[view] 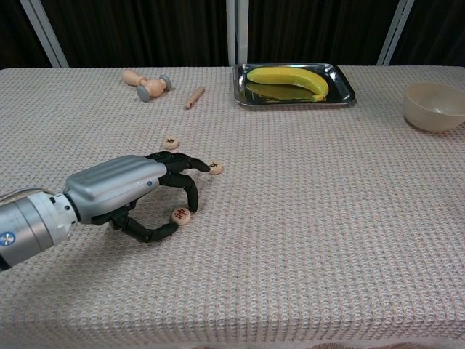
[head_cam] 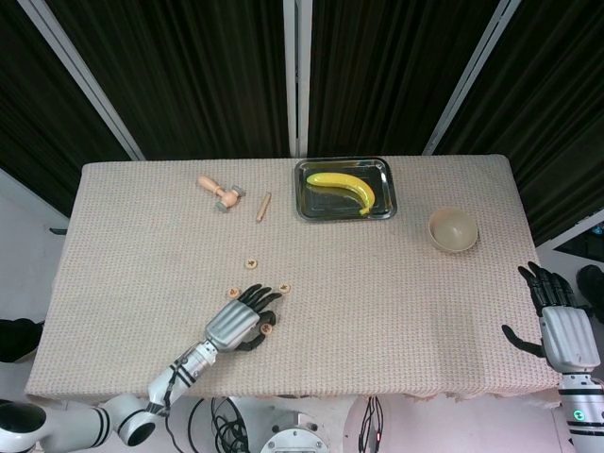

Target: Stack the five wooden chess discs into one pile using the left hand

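Woven cloth covers the table (view: 327,240); nearest, the left hand (view: 123,193) pinches one wooden disc (view: 181,215) between thumb and fingertip; grasping seems underway; next, lift it onto a farther disc (view: 215,168); another disc (view: 171,142) lies beyond.

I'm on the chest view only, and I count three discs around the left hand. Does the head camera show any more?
Observer: Yes. A fourth disc lies on the cloth just past the left hand, to the left of its fingertips. The hand's back hides it from you.
Operator: And the fifth?
Observer: The head view shows four discs only, so I cannot place a fifth.
Operator: Where is my right hand? It's outside my frame.
Observer: The right hand is by the near right corner of the table, fingers apart, holding nothing.
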`<state>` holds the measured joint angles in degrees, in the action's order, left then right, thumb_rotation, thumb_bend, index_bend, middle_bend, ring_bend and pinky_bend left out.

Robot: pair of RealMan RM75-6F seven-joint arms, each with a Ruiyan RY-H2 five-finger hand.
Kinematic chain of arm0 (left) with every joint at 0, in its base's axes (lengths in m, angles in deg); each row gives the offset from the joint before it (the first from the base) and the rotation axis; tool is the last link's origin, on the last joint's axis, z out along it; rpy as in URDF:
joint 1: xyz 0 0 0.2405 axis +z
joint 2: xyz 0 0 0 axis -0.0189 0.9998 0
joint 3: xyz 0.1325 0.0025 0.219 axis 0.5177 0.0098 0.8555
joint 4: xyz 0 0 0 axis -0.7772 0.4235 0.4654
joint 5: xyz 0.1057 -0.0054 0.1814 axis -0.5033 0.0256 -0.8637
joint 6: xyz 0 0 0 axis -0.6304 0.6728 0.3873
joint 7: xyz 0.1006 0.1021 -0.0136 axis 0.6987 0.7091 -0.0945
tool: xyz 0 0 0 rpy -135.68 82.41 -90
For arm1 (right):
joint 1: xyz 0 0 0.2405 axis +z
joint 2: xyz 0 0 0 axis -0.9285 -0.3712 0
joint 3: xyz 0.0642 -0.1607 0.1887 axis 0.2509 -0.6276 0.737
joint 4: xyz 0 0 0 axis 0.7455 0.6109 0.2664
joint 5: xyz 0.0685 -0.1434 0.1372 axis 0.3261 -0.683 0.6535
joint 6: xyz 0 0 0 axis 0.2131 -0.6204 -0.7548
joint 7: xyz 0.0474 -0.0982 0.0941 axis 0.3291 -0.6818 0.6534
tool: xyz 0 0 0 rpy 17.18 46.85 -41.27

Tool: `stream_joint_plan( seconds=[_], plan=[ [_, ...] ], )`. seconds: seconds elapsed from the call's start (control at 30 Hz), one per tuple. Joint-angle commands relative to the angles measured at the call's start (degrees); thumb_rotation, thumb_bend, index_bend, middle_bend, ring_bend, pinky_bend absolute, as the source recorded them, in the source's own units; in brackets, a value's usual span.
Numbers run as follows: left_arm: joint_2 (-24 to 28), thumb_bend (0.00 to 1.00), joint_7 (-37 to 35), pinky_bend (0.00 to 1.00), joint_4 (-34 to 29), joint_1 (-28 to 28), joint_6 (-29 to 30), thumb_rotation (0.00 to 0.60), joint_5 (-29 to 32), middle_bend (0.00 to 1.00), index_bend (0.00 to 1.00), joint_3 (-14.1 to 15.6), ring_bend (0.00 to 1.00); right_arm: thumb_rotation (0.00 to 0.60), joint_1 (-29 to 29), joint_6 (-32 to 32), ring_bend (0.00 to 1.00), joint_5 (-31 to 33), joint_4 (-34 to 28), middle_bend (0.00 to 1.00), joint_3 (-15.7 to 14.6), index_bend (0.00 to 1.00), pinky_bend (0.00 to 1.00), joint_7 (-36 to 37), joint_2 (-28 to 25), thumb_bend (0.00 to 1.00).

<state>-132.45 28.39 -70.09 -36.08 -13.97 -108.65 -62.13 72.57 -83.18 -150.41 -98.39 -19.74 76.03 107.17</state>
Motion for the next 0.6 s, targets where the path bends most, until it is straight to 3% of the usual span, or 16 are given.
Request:
stream_joint_plan(
  seconds=[0.03, 0.6],
  plan=[
    [-0.1, 0.35, 0.0, 0.00, 0.1, 0.0, 0.2, 0.600, 0.0, 0.07, 0.42, -0.2, 0.00, 0.600, 0.0, 0.0, 0.00, 0.0, 0.0, 0.00, 0.0, 0.00, 0.00, 0.0, 0.0, 0.16],
    [1.7, 0.35, 0.3, 0.00, -1.6, 0.1, 1.5, 0.600, 0.0, 0.07, 0.46, -0.8, 0.00, 0.600, 0.1, 0.2, 0.00, 0.0, 0.0, 0.00, 0.0, 0.00, 0.00, -0.3, 0.2, 0.16]
  ],
)
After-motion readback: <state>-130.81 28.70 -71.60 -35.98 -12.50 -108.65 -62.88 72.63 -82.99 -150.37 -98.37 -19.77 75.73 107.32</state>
